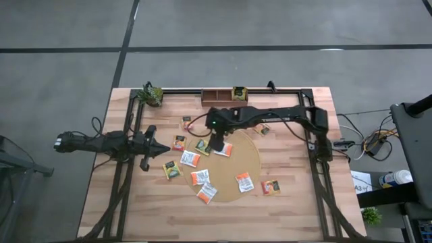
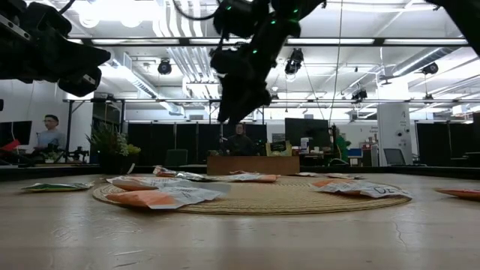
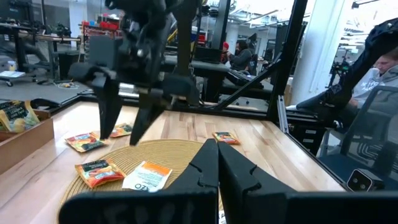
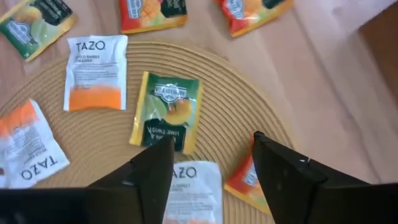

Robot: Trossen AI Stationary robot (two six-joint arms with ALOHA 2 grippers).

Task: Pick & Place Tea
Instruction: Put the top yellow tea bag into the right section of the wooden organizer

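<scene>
Several tea sachets lie flat on and around the round tan mat [image 1: 237,164]: orange, white with orange, and dark green. My right gripper [image 1: 216,142] hangs open above the mat's far left part, clear of it in the low view [image 2: 238,101]. In its wrist view the open right gripper [image 4: 211,152] stands over a dark green sachet [image 4: 166,112], a white sachet [image 4: 194,183] and an orange one [image 4: 244,180]. My left gripper [image 1: 160,149] is shut and waits left of the mat, near a green sachet [image 1: 172,169].
A brown wooden compartment tray [image 1: 219,95] stands at the table's far edge with one green sachet [image 1: 238,92] in it. A small potted plant [image 1: 152,94] stands at the far left corner. Black frame rails run along the table's sides. People sit beyond the table.
</scene>
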